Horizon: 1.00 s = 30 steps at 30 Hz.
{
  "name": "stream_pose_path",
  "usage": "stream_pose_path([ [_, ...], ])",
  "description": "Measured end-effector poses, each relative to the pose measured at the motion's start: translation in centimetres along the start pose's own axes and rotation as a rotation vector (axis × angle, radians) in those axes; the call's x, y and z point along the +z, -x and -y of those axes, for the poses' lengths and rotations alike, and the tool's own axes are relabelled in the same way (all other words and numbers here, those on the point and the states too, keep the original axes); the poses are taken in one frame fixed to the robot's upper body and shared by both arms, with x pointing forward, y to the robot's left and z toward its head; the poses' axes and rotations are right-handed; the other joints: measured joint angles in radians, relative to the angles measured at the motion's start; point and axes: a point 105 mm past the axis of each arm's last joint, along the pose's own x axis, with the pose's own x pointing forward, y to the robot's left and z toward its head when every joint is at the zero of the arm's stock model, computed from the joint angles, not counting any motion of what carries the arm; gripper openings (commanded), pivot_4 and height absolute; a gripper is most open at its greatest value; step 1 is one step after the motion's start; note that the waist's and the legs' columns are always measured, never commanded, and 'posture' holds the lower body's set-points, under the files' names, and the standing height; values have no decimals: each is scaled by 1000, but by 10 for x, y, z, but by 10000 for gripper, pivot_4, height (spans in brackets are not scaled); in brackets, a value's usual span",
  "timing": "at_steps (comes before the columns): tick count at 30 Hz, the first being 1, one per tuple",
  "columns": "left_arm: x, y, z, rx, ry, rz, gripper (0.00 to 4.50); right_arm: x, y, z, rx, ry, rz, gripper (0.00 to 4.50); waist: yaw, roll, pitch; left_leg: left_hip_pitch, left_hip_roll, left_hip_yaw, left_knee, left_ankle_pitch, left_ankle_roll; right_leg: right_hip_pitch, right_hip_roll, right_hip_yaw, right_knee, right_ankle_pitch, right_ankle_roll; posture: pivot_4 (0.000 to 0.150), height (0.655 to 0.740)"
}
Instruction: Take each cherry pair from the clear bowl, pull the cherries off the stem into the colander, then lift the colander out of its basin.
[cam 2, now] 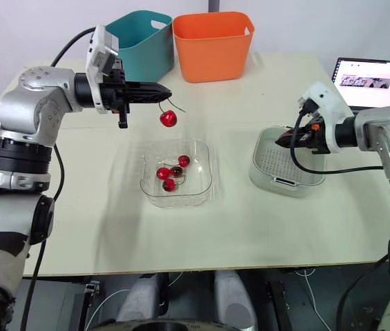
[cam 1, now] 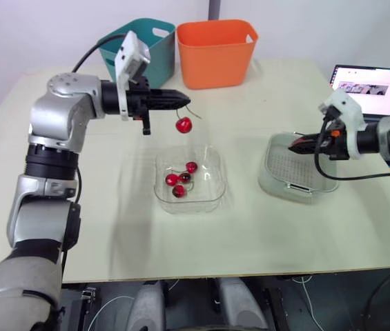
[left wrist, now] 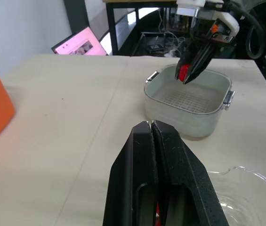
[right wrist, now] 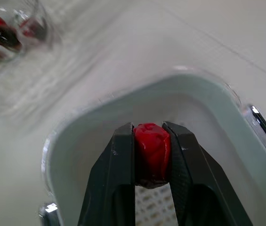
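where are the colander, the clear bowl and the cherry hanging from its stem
colander (cam 2: 276, 164), right eye view, bare mesh floor
clear bowl (cam 2: 193, 185), right eye view, bare bottom near its right wall
hanging cherry (cam 2: 168, 118), right eye view, middle of the fruit

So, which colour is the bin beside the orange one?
Teal. The bin shows best in the right eye view.

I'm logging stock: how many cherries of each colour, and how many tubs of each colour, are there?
Red cherries: 5 (3 in the clear bowl, 1 dangling from the left hand, 1 in the right hand)
Dark cherry: 1
Teal tub: 1
Orange tub: 1
Total: 8
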Motion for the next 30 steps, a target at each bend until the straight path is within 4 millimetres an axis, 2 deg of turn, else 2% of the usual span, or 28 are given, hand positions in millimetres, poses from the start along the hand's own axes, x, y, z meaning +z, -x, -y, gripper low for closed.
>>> stream_pose_path([
  [4,0,-1,1,-7,-9,-3,0,-12,-2,5,-40,33,-28,6181,0,0,0,0,0,0,0,0,0,0,0,0,0,0,0,1500,7400],
  [6,-1,-1,1,-7,-11,-8,0,-19,-3,9,-62,41,-51,13214,0,0,0,0,0,0,0,0,0,0,0,0,0,0,0,1500,7400],
  [7,-1,-1,1,-8,-11,-9,0,-20,-3,10,-70,42,-57,14750,0,0,0,0,0,0,0,0,0,0,0,0,0,0,0,1500,7400],
  [9,-1,-2,1,-10,-11,-8,0,-21,-2,12,-80,44,-62,21125,0,0,0,0,0,0,0,0,0,0,0,0,0,0,0,1500,7400],
  [15,-4,-2,1,-10,-9,-15,0,-21,-1,16,-79,10,-55,42177,-1,0,0,0,0,0,0,0,0,0,0,0,0,0,0,1500,7400],
  [18,-7,-1,1,-6,1,-20,0,-7,3,17,-74,14,-18,42177,-3,0,0,0,0,0,0,0,0,0,0,0,0,0,0,1500,7400],
  [20,-8,1,-1,0,9,-25,0,14,4,11,-34,-7,65,42177,-8,0,0,0,0,0,0,0,0,0,0,0,0,0,0,1500,7400],
  [24,-10,2,-1,-2,14,-27,0,63,-3,-28,178,-16,241,42177,-14,0,0,1,0,-1,0,0,0,0,1,0,1,0,0,1500,7400],
  [27,-8,4,-1,-13,14,-28,0,83,-19,-56,332,-38,303,42177,-14,0,0,0,0,-1,1,0,0,1,0,0,1,1,-1,1500,7400],
  [30,4,2,3,-45,-7,-13,0,101,-35,-80,444,-31,343,42177,-12,0,0,0,0,-1,1,0,0,0,0,0,1,1,-1,1500,7400],
])
